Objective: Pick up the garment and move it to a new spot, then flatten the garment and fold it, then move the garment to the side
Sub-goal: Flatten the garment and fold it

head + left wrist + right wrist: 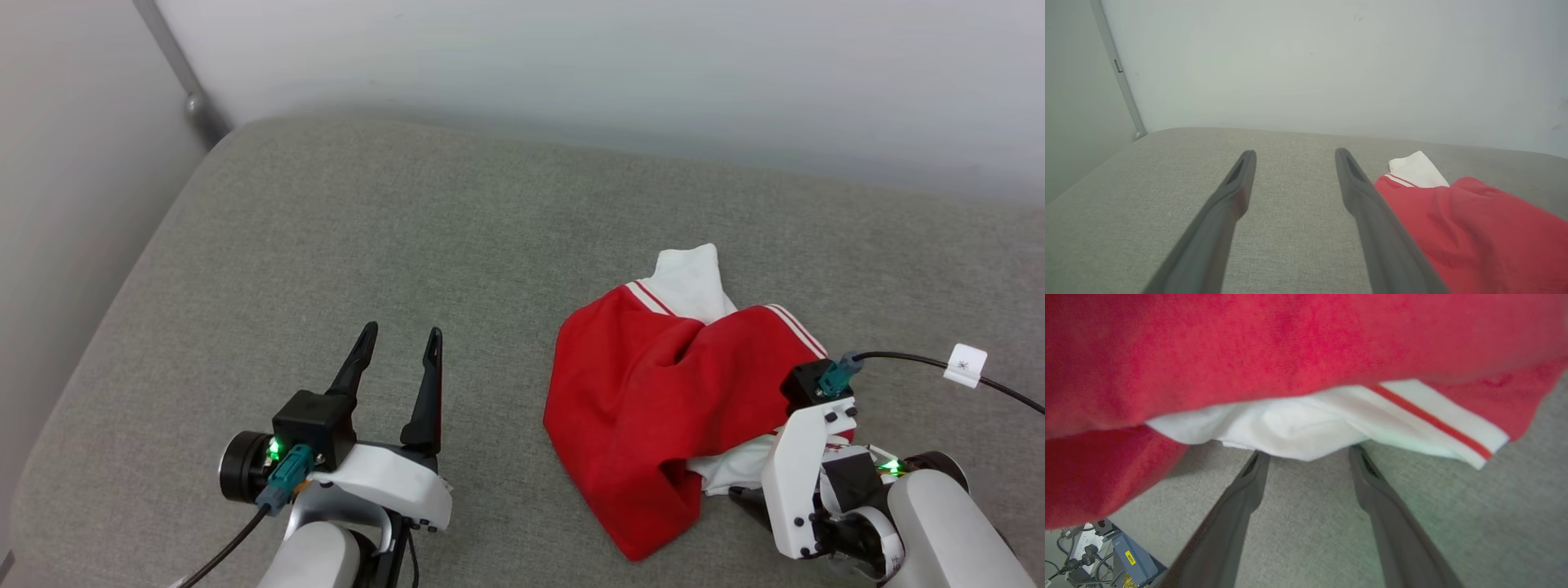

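Garment [645, 400] edge overhangs spread right pincer [1308, 453]; left pincer [403, 330] spread above open cushion [408, 229].

The garment [637, 400] is soft, matt jersey cloth in red and white, the cushion [367, 229] under it coarse, matt grey woven fabric, the left gripper [404, 332] has matt dark plastic fingers [424, 392] and a smooth, faintly glossy white plastic wrist shell [392, 482], and the far wall [571, 65] is smooth and matt.

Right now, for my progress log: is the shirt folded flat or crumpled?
Crumpled: the shirt lies in a rumpled heap, a white sleeve sticking out.
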{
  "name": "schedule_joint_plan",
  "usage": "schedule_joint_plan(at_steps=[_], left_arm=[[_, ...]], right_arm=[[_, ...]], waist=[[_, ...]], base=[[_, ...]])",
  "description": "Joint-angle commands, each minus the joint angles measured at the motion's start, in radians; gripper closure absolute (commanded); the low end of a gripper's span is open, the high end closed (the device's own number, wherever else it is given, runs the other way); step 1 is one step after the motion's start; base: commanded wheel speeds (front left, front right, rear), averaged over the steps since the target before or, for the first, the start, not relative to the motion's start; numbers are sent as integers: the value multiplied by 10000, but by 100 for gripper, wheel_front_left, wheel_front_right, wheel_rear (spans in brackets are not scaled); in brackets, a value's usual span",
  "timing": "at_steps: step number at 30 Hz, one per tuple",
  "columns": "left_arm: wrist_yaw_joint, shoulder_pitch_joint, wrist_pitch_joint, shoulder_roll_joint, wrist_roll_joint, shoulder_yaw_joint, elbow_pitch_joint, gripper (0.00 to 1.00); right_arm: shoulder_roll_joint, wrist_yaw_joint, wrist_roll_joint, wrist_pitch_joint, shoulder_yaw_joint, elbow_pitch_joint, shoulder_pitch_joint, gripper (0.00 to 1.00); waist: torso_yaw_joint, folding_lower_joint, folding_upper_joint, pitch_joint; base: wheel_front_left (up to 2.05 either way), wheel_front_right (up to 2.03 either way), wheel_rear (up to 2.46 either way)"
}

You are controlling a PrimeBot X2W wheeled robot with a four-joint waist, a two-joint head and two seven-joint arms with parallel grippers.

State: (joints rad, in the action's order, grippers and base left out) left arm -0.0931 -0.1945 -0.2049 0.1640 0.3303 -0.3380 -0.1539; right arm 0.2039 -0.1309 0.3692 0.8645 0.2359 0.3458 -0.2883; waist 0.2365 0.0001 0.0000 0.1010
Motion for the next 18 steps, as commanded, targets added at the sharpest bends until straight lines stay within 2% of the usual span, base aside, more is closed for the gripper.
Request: schedule_joint_plan(at_steps=[1,5,6,7,8,18], left_arm=[[25,-128,-41,-31,9,22,-15,0],[-6,-238,-152,-44,34,45,-97,0],[-23,-243,-179,-44,29,48,-128,0],[-33,-238,-198,-46,36,54,-164,0],[-59,-116,-246,-20,65,83,-268,0],[-201,244,-158,212,183,201,-274,0]], right_arm=[[-35,3,38,94,38,169,-63,0],[-141,3,21,317,178,948,61,0],[-148,5,25,366,235,1100,86,22],[-233,3,147,349,244,1176,122,82],[-243,2,224,201,391,1109,2,100],[771,3,145,-903,131,-1175,-470,100]], waist=[[122,-1,0,130],[191,-1,0,249],[195,-1,0,266],[187,-1,0,263],[94,-1,0,178],[-606,-1,0,-445]], base=[[0,0,0],[0,0,0],[0,0,0],[0,0,0],[0,0,0],[0,0,0]])
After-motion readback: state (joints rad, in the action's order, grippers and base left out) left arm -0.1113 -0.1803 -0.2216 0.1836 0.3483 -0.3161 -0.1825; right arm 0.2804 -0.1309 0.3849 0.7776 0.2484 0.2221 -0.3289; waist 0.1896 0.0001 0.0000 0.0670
